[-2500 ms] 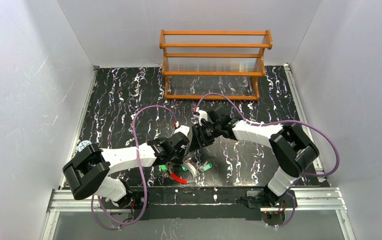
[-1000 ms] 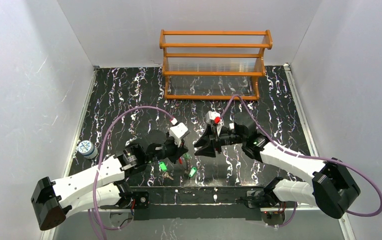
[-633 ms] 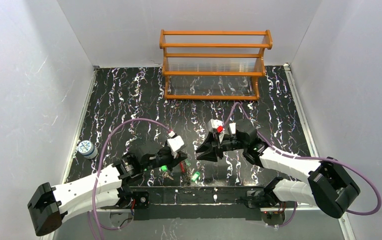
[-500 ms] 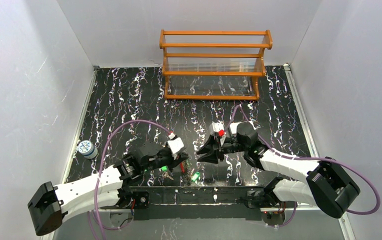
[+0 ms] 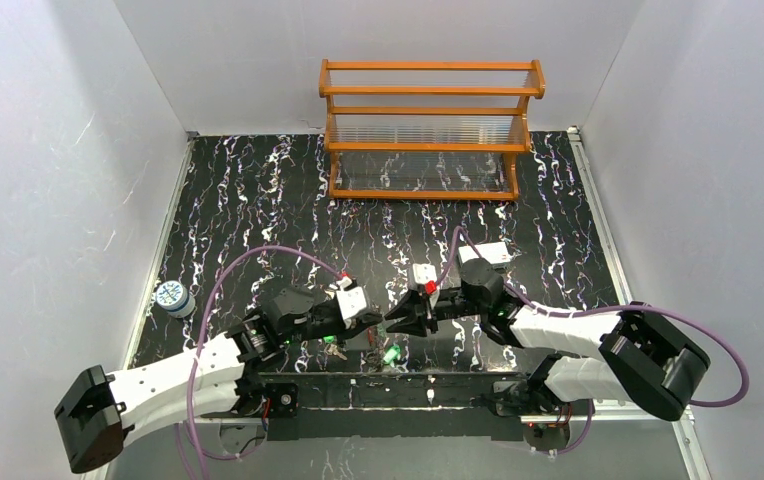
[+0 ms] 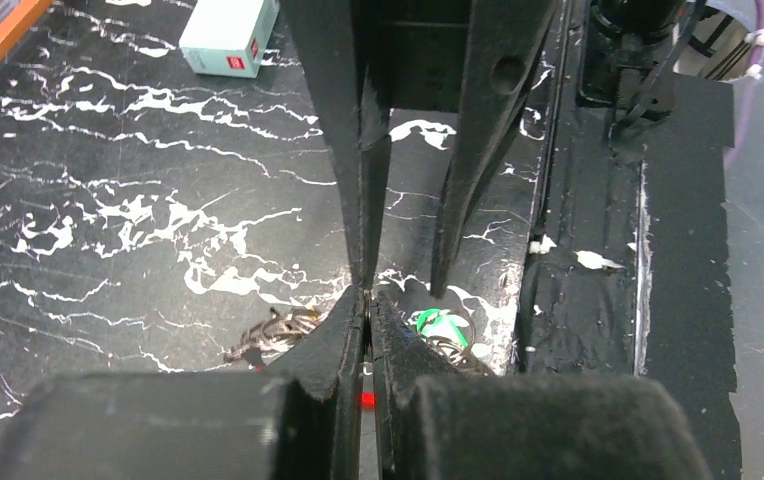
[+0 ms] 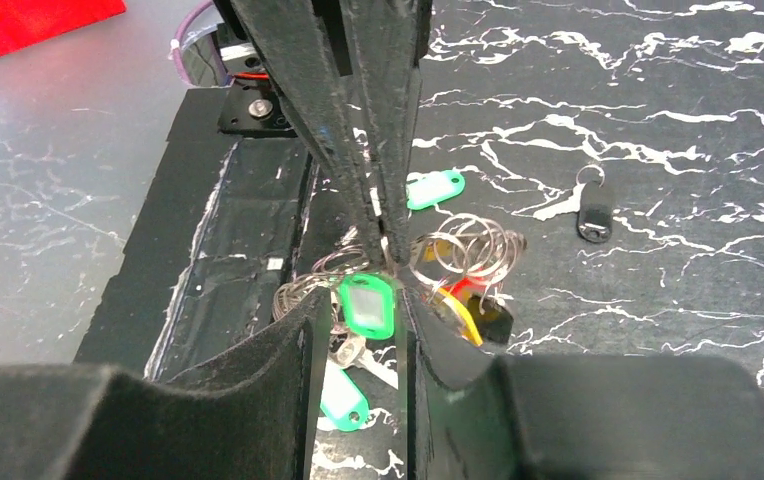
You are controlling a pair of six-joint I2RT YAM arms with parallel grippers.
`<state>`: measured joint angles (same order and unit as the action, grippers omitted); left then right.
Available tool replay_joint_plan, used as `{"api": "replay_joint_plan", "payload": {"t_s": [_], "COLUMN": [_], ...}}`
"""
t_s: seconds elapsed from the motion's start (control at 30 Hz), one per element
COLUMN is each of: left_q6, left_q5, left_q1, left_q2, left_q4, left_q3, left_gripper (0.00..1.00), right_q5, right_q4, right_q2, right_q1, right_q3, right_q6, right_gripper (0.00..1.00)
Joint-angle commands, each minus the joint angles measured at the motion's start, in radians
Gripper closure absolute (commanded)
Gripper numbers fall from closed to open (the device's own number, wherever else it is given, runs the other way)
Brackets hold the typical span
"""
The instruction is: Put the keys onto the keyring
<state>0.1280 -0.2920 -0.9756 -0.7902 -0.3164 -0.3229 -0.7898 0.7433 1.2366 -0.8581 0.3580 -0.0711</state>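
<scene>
At the near edge of the surface, the keys lie heaped among wire rings. The right fingers stand narrowly apart astride one green head, while the left fingers are pinched almost together on a red sliver, probably the keyring. The keys look light, stiff and slick, so the plastic head's edges seem the best hold; the band likely flops.

Green-headed key between the right claw's parted fingers, amid tangled metal rings
</scene>
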Motion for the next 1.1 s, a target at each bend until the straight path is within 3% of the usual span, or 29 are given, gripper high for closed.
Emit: {"api": "replay_joint_plan", "payload": {"t_s": [0.0,0.17,0.57,1.07], "left_q6": [0.032,0.023,-0.011,-0.019], "left_q5": [-0.07,-0.081,-0.072,-0.042], "left_q1": [-0.003,-0.003,-0.003,-0.003], "left_q2": [0.051,0.078,0.07,0.131], "left_q4": [-0.03,-0.035,-0.108,-0.116], "left_q3": [0.006,0.017,0.043,0.063], "left_gripper": [1.0,1.0,1.0,1.0], "right_q5": [0.104,0.167,0.122,0.127], "right_q4": [0.092,0.131,0.236,0.198], "right_q2": [-0.009,-0.026,-0.014,-0.069], "right_q1": [-0.03,-0.036,-0.062,-0.066], "right_q3": [0.012,-0.013,-0.046,-0.079], "right_q6": [-0.033,-0.035,-0.021,-0.031], "right_gripper": [0.62,0.62,0.68,0.69]}}
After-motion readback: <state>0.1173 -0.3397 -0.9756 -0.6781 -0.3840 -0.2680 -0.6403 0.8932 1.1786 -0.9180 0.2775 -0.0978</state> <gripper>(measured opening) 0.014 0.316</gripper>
